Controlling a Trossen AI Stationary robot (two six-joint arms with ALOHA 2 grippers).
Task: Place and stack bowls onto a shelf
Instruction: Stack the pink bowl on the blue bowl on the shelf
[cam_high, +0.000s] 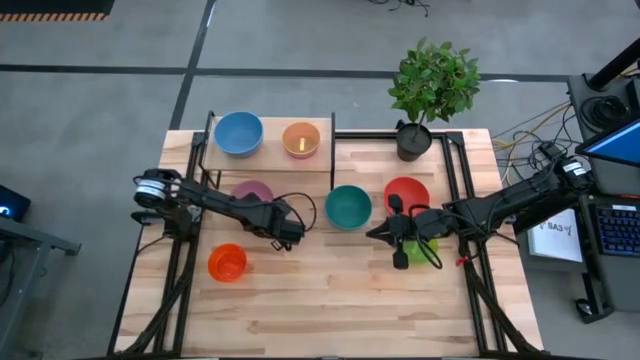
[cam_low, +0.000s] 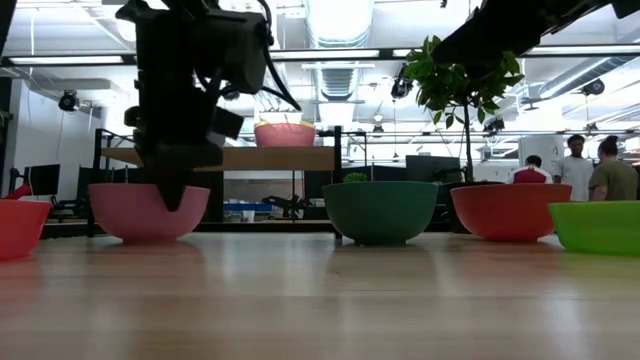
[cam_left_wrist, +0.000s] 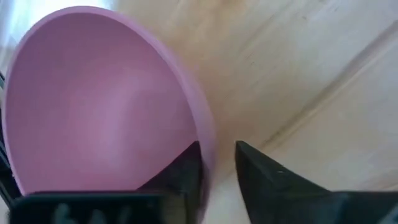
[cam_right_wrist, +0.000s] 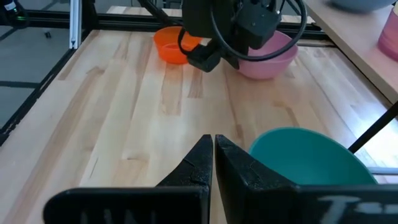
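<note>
The pink bowl (cam_high: 250, 190) (cam_low: 148, 212) rests on its base on the table, in front of the shelf (cam_high: 268, 160). My left gripper (cam_high: 278, 215) (cam_left_wrist: 217, 146) is open and points down over the bowl's right rim, one finger inside and one outside. On the shelf sit a blue bowl (cam_high: 238, 133) and a smaller pinkish bowl (cam_high: 301, 140) with yellow showing inside it. The teal (cam_high: 348, 206), red (cam_high: 406, 195), green (cam_high: 420, 250) and orange (cam_high: 227, 262) bowls stand on the table. My right gripper (cam_high: 383, 232) (cam_right_wrist: 213, 140) is shut, empty, beside the teal bowl. My left gripper comes from above, pointing down, astride the pink bowl's rim (cam_left_wrist: 208, 155) on its right side. One finger (cam_left_wrist: 183, 171) is inside the bowl close to the wall. The other finger (cam_left_wrist: 267, 180) is outside with bare wood between it and the rim. Whether the inner finger touches, I cannot tell.
A potted plant (cam_high: 432, 85) in a black pot stands at the table's far right. Black frame rails (cam_high: 465, 200) run along both sides of the table. The near half of the tabletop (cam_high: 330, 310) holds only the orange and green bowls. People stand in the room beyond (cam_low: 590, 165).
</note>
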